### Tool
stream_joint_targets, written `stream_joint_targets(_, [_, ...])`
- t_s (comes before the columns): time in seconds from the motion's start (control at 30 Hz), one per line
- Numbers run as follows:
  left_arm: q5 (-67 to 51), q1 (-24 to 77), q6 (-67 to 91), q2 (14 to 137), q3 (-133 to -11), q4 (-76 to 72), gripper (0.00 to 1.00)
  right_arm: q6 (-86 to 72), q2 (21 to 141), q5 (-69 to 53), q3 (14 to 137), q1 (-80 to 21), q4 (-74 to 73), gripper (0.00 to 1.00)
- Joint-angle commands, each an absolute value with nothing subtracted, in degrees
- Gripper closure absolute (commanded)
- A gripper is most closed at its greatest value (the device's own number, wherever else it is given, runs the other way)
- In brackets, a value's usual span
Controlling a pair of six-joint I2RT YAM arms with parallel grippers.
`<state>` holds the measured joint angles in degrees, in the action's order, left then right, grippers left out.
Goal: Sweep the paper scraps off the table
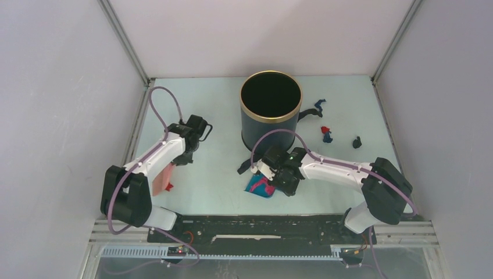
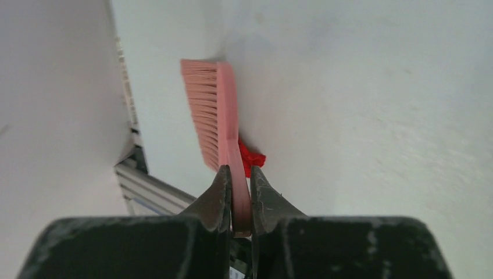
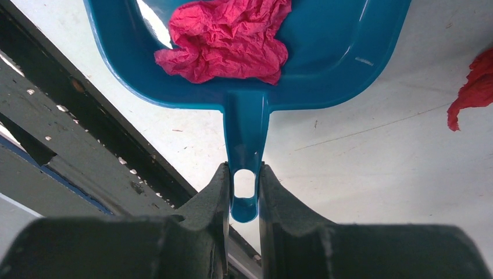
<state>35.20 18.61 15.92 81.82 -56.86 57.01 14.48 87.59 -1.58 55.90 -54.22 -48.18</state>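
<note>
My left gripper (image 1: pixel 177 160) is shut on the handle of the pink hand brush (image 1: pixel 164 178) at the table's left side; in the left wrist view the brush (image 2: pixel 212 116) stands on edge with a red paper scrap (image 2: pixel 251 158) just beside it. That scrap lies by the brush head in the top view (image 1: pixel 169 187). My right gripper (image 1: pixel 280 176) is shut on the handle of the blue dustpan (image 1: pixel 260 186). The dustpan (image 3: pixel 343 64) holds a crumpled magenta paper (image 3: pixel 227 38). More paper scraps lie at the far right: blue (image 1: pixel 320 104), black (image 1: pixel 308 112), red and blue (image 1: pixel 326 134), black (image 1: pixel 356 142).
A tall dark round bin (image 1: pixel 271 110) with a gold rim stands open at the middle back. A black scrap (image 1: pixel 243 166) lies between the bin and the dustpan. Another red scrap (image 3: pixel 474 87) lies beside the dustpan. The black rail strip (image 1: pixel 261 225) runs along the front.
</note>
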Motion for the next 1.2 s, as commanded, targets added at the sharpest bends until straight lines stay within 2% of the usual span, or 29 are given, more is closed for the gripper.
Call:
stream_joint_targets(0.0, [13.6, 22.1, 18.0, 78.2, -56.9, 49.1, 1.00, 15.6, 86.2, -1.3, 55.6, -54.6, -47.7, 1.00])
stream_joint_targets(0.47, [-3.4, 37.0, 21.1, 80.9, -67.0, 46.9, 1.00, 15.7, 86.9, -0.7, 55.6, -54.2, -47.7, 1.00])
stream_joint_targets(0.77, [-14.5, 41.2, 29.3, 76.7, -64.5, 34.4, 1.00, 16.5, 88.3, -2.9, 55.6, -55.6, -48.6, 1.00])
stream_joint_targets(0.97, [-14.0, 41.8, 31.8, 74.2, -62.8, 31.9, 1.00, 18.1, 89.3, -2.9, 55.7, -57.5, -51.4, 1.00])
stream_joint_targets(1.17, [-4.8, 41.7, 28.9, 67.9, -66.2, 42.8, 1.00, 19.1, 89.5, -2.1, 55.9, -59.1, -52.2, 1.00])
